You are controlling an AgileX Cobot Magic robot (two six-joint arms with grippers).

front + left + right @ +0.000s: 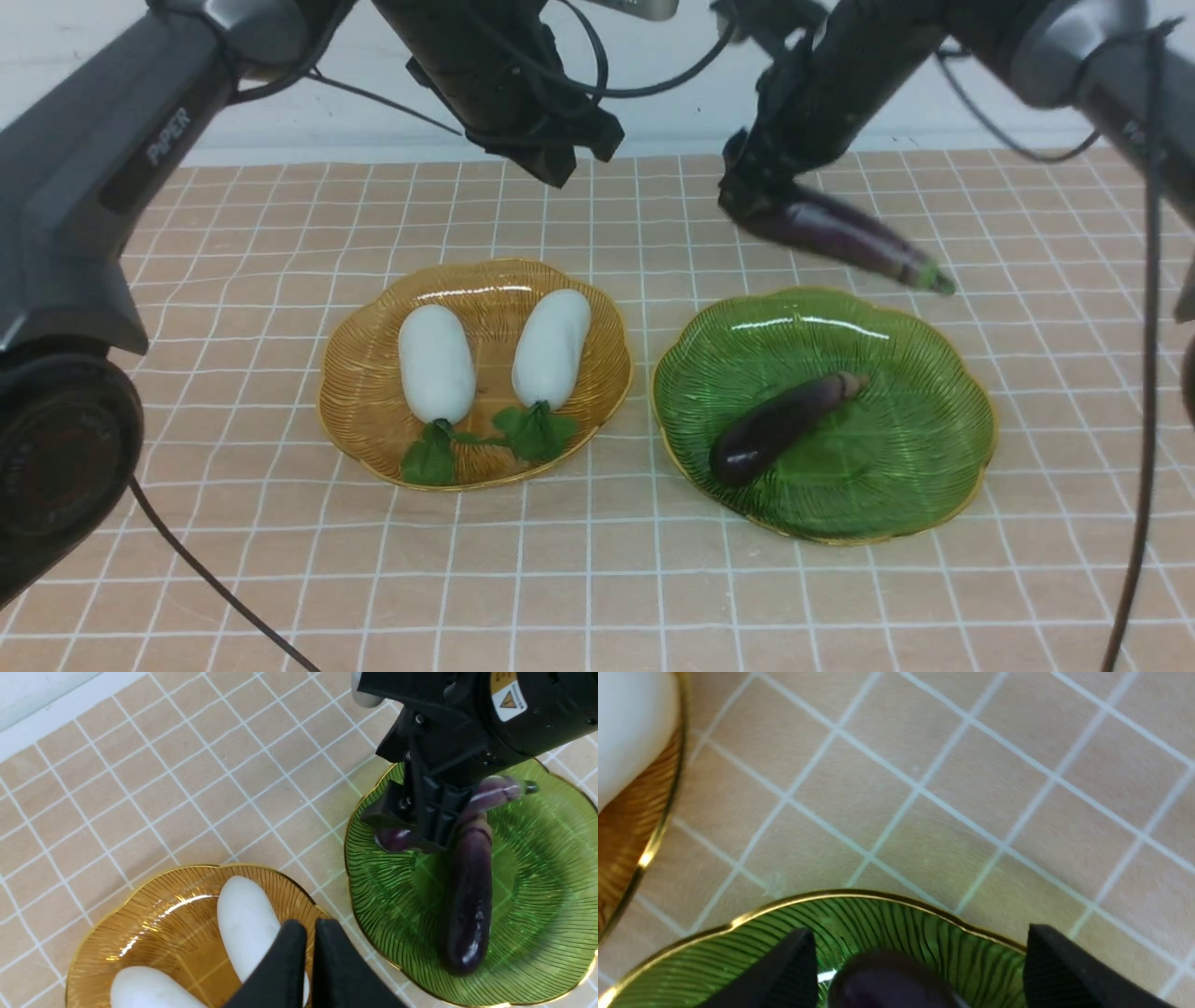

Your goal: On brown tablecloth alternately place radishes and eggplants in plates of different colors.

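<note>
Right hand [920, 947] looks spread, with the second eggplant [850, 238] loose between its fingers, up above the green plate [896, 448] at 12 o'clock. It's a glossy, light, slippery thing, so I'd pinch it mid-body. Left hand [309, 952] is pressed together over the radishes [436, 362].

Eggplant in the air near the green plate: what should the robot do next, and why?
Probably lift the right gripper straight up and away. Its fingers stand wide apart in the right wrist view, so the blurred eggplant seems already let go above the far rim of the green plate. A second eggplant lies inside it, and the radishes sit in the amber plate.
</note>
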